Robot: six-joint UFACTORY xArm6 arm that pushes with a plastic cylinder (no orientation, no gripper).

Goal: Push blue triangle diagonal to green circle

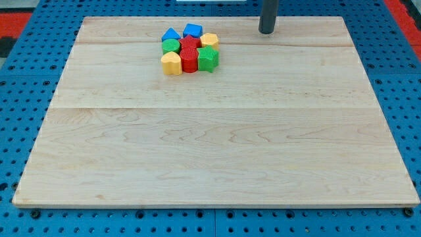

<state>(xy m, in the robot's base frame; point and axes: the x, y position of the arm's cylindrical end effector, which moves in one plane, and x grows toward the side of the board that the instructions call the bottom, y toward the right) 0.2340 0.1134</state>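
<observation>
Now, tip: my tip (266, 31) rests near the board's top edge, well right of the cluster, touching no block.
Claw: none fitted, only the bare rod.
Blue triangle: blue triangle (171, 35) sits at the cluster's top left, just above the green circle (171, 47).
Neighbours: blue block (193, 30), red blocks (189, 59), yellow heart (171, 63), green block (208, 59), yellow block (210, 40).
Surface: wooden board (210, 145).
</observation>
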